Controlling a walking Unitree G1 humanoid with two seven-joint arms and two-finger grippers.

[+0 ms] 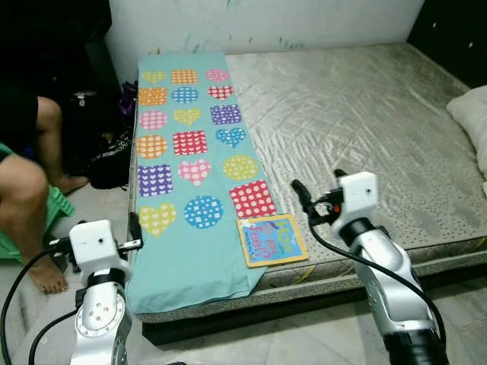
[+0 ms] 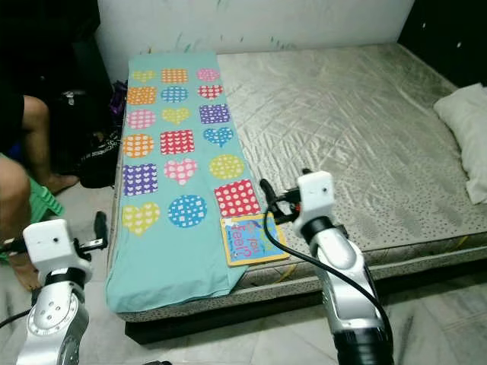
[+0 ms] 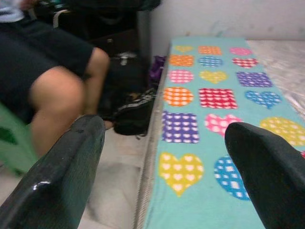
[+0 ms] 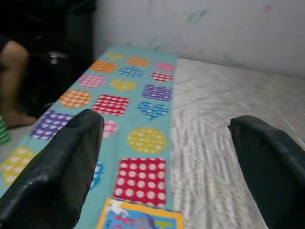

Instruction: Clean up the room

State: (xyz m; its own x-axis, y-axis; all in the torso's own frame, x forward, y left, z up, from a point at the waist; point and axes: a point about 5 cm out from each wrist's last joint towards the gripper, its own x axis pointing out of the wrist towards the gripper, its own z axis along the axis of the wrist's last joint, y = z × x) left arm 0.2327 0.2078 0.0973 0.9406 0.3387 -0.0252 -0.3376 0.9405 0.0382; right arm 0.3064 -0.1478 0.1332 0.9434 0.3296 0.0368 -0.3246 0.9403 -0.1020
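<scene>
A teal blanket [image 1: 179,251] printed with coloured hearts, circles and squares lies along the left side of the bare grey mattress [image 1: 358,114]. A children's book [image 1: 272,239] with a blue and yellow cover lies flat at the bed's near edge, beside the blanket's corner. My right gripper [image 1: 319,186] hovers open just above and to the right of the book, with nothing between its fingers. Over the floor at the bed's near left corner, my left gripper [image 3: 163,128] stands open and empty, pointing along the blanket [image 3: 224,143].
A person sits at the left on a green stool [image 1: 57,205], bare legs [image 1: 27,190] close to my left arm. Black bags [image 1: 110,160] lie on the floor beside the bed. A white pillow [image 1: 472,114] rests at the mattress's right edge.
</scene>
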